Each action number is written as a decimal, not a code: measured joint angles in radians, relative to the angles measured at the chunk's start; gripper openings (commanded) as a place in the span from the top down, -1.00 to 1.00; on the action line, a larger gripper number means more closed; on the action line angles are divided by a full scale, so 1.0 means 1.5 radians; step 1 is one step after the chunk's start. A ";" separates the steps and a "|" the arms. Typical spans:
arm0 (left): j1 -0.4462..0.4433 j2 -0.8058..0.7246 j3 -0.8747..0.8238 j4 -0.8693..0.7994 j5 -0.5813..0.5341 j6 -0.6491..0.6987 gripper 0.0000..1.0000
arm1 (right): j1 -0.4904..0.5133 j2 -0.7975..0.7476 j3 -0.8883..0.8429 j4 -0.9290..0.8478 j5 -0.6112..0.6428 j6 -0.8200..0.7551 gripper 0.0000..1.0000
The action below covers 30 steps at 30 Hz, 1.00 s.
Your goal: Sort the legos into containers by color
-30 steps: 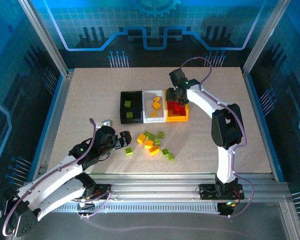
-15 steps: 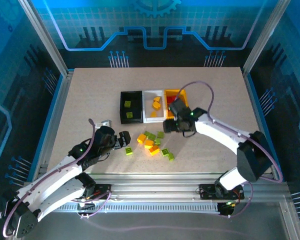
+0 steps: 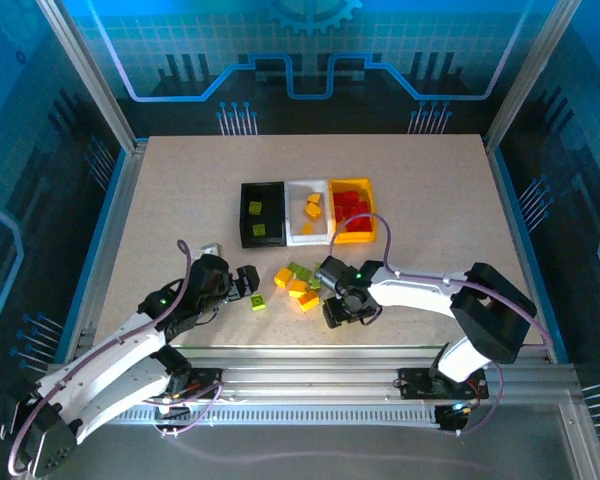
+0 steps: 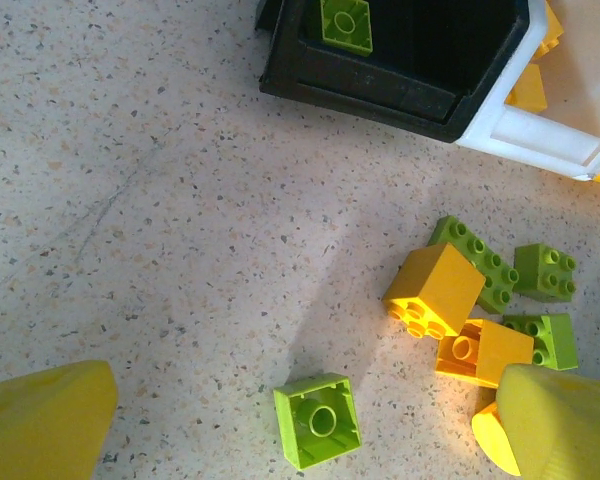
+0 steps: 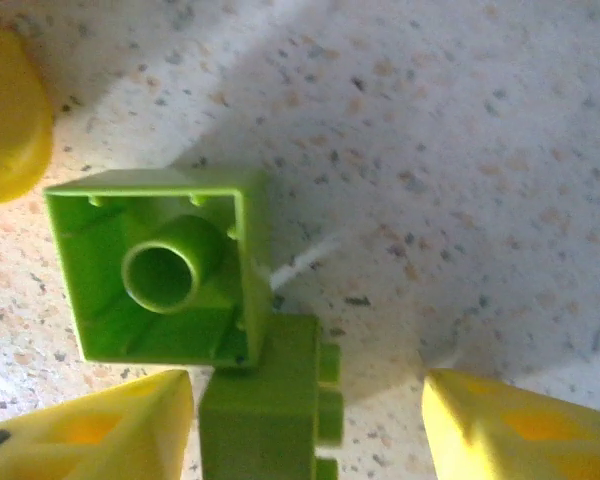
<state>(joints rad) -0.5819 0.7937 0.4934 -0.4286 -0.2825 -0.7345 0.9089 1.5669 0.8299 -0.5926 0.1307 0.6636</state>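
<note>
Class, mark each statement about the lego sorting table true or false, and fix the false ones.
1. The black bin holds green legos. True.
2. The red legos lie in the black bin. False: they are in the yellow bin.
3. The right claw hangs over the yellow bin. False: it is low over loose legos on the table.
4. The left claw is open. True.

A robotics lab cell: a speckled worktop fenced by aluminium posts and blue panels (printed with circuit lines), robot arms bolted to its rail.
</note>
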 measured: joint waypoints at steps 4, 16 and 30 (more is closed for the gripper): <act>0.004 0.000 -0.001 -0.001 0.001 0.000 -0.98 | 0.000 0.003 0.001 -0.006 0.018 0.002 0.39; 0.007 -0.029 -0.019 -0.006 0.001 -0.002 -0.98 | -0.005 -0.007 0.244 -0.048 0.015 -0.066 0.55; 0.016 -0.055 -0.022 -0.031 0.002 -0.018 -0.98 | -0.078 0.496 0.849 -0.056 0.028 -0.120 0.29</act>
<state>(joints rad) -0.5583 0.7113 0.4606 -0.4751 -0.2794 -0.7609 0.7925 2.3104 2.1036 -0.6762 0.1734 0.4843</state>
